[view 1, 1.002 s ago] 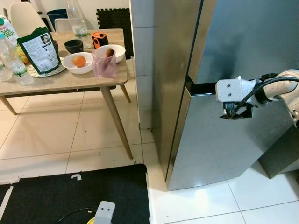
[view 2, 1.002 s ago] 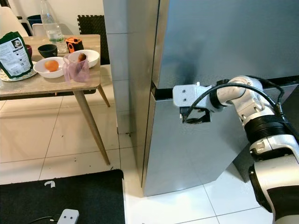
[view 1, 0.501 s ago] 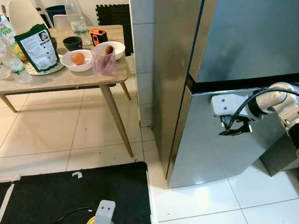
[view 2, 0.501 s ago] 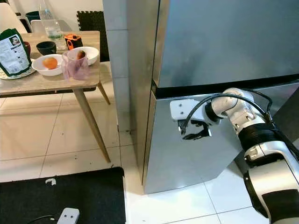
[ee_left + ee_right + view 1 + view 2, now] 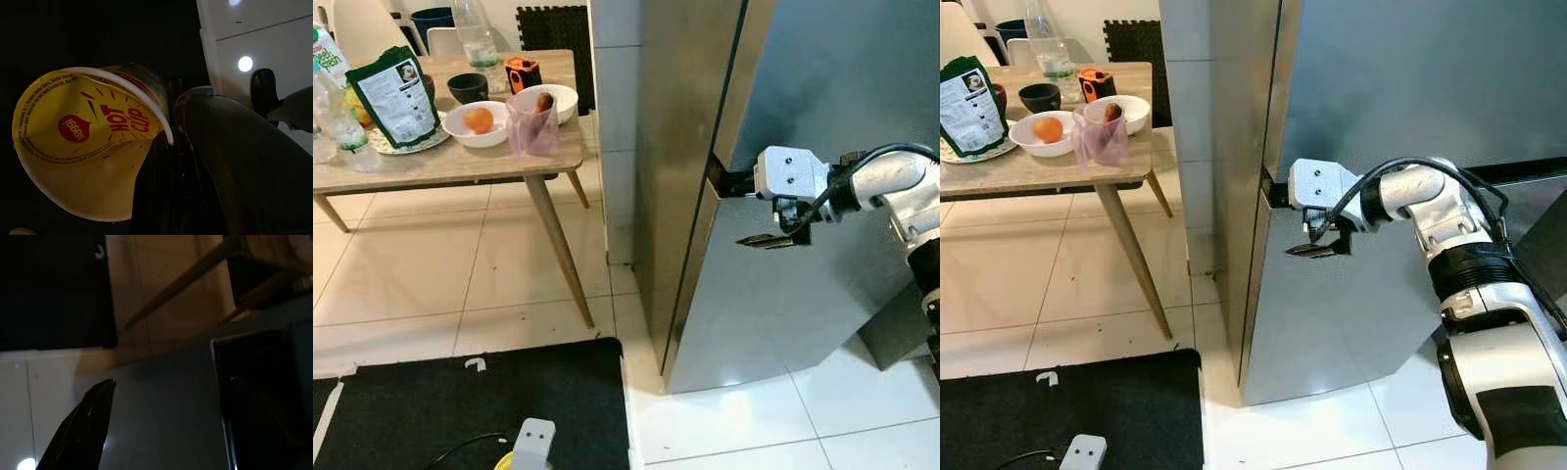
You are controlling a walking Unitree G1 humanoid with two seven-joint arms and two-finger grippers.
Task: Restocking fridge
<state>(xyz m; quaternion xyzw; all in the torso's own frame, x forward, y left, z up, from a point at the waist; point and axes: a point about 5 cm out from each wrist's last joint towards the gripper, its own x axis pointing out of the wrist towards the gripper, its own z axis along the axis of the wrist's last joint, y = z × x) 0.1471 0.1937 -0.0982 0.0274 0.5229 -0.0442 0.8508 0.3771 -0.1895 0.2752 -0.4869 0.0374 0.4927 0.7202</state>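
On your far left is the wooden table (image 5: 460,166). On it you can see a green bag (image 5: 395,98), a clear bottle (image 5: 475,44), a black bowl (image 5: 467,88), a white bowl (image 5: 475,125) with an orange fruit (image 5: 479,119) in it, and a pink cup (image 5: 532,125) near the table's edge. Down low, a black mat (image 5: 470,406) lies on the white tile floor.

Your left gripper (image 5: 171,147) hangs low in the dark. It is clamped on a yellow noodle cup (image 5: 88,142), with its fingers pinching the cup's rim.

In the middle stands the big silver fridge (image 5: 783,108), with its doors closed.

On your right, your right gripper (image 5: 744,211) is up against the fridge front, at the dark gap between the top door and the bottom door. Its two black fingers (image 5: 83,426) are spread apart: one lies over the silver door and the other reaches into the dark gap.
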